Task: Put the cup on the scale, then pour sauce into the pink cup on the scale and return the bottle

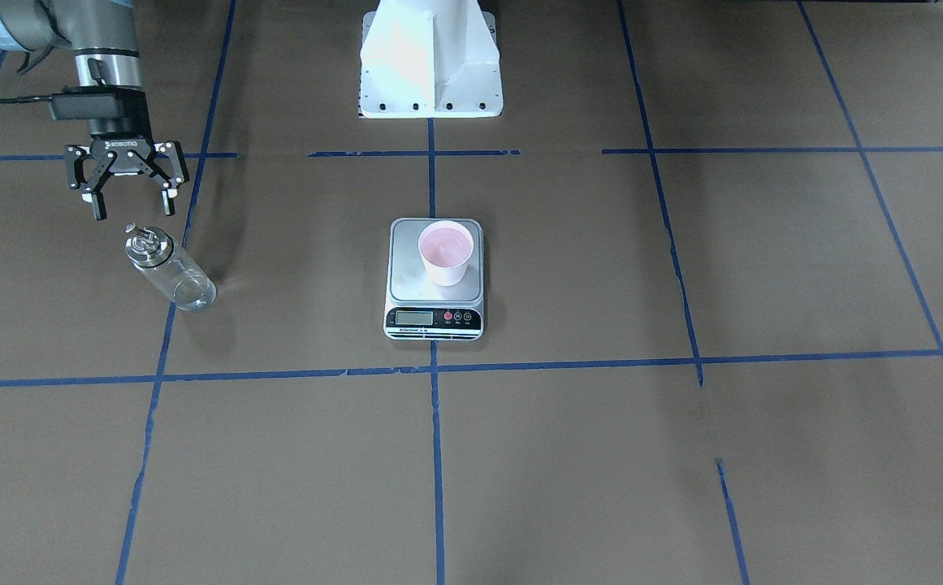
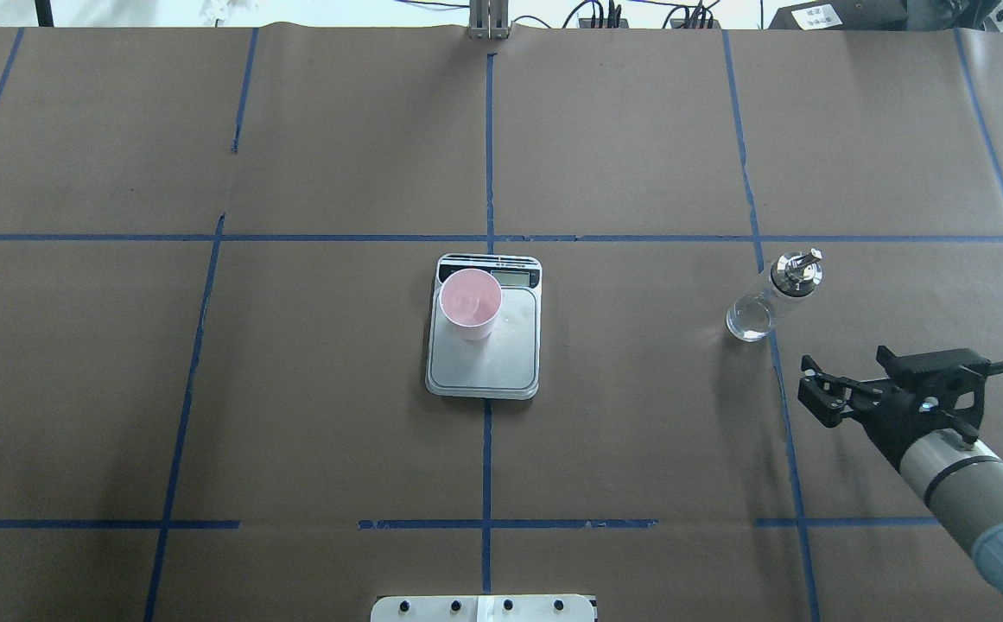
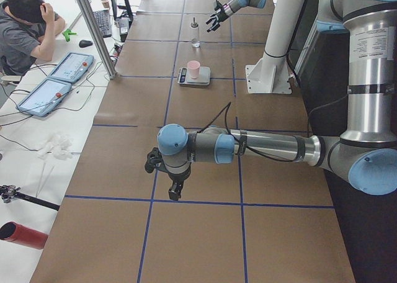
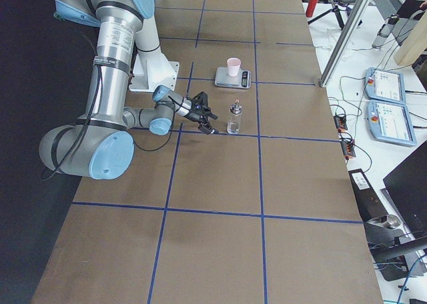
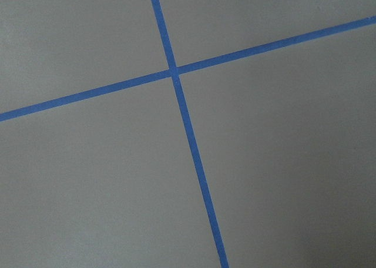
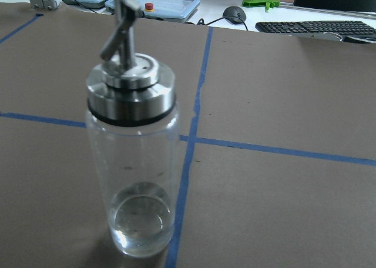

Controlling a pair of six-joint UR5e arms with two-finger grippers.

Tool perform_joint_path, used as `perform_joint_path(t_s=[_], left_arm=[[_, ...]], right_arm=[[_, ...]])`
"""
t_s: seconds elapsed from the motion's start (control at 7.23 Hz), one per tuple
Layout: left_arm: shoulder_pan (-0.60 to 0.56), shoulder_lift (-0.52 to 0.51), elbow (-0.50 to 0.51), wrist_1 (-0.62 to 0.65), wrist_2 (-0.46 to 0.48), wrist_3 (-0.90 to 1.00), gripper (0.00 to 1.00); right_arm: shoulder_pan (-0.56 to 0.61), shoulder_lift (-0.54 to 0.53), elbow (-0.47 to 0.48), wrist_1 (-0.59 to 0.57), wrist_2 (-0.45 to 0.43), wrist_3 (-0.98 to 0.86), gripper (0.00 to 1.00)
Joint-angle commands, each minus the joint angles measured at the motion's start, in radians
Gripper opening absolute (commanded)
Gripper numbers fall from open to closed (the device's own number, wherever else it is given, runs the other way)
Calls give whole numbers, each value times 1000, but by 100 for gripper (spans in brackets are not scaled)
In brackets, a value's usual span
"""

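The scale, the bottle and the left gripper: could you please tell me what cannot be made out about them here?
1. Scale: display reading too small in the front-facing view; the cup covers part of the front strip overhead.
2. Left gripper: seen only in the exterior left view; open or shut unknowable.
3. Bottle: clear glass, but what liquid it holds is unclear in the right wrist view.

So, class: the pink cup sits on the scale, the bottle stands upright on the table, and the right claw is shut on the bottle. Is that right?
Not quite. The right claw is open and apart from the bottle, not shut on it, as the front-facing view shows. The cup does sit on the scale, and the bottle stands upright on the table.
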Motion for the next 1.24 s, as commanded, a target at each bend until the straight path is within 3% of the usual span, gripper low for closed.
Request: perform_joint_path(t_s=[0.0,0.14,0.28,0.41,0.83,1.11], left_arm=[[0,1,2,-1,0,0,100],[0,1,2,-1,0,0,100],[0,3,0,-1,0,2,100],[0,3,0,-1,0,2,100],[0,3,-4,-1,0,0,100],[0,1,-4,-2,0,0,100]], right_arm=[[2,-57,-106,204,10,-5,100],[25,-59,-188,314,12,-31,100],[122,-51,-219,367,83,-177,100],[262,-48,-218,371,239,-262,100],[856,-25,-229,322,961,-592,100],[1180,40,-223,120,1313,-837,100]])
